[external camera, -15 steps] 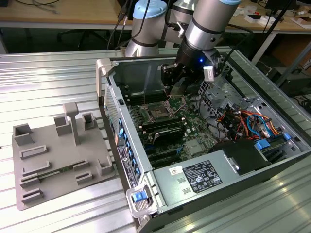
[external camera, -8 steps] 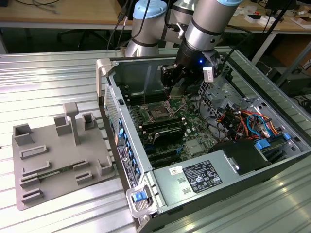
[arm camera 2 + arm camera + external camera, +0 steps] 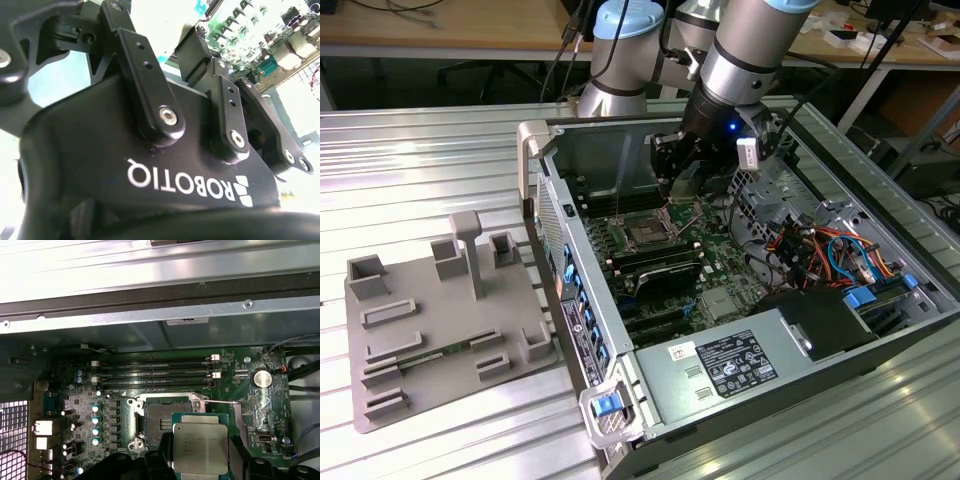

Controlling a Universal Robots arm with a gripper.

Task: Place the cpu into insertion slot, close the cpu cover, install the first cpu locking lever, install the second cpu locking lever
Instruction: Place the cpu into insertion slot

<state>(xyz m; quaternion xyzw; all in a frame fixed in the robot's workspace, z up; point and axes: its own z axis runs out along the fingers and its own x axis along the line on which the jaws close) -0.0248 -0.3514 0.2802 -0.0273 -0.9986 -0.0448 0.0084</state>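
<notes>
My gripper is shut on the cpu, a flat silver-grey square held by two opposite edges between the black fingers. The chip hangs just above the motherboard, overlapping one side of the insertion slot. The slot lies open with its dark contact field showing, edged by a shiny metal frame. I cannot tell the cpu cover apart from that frame. A thin wire locking lever sticks out sideways from the socket. In the exterior view the gripper hovers inside the open computer case over the socket.
Memory slots run along the far side of the socket, and a coin cell sits nearby. The case walls, a drive cage with cables and the power supply surround the board. A grey fixture plate lies at the exterior view's left.
</notes>
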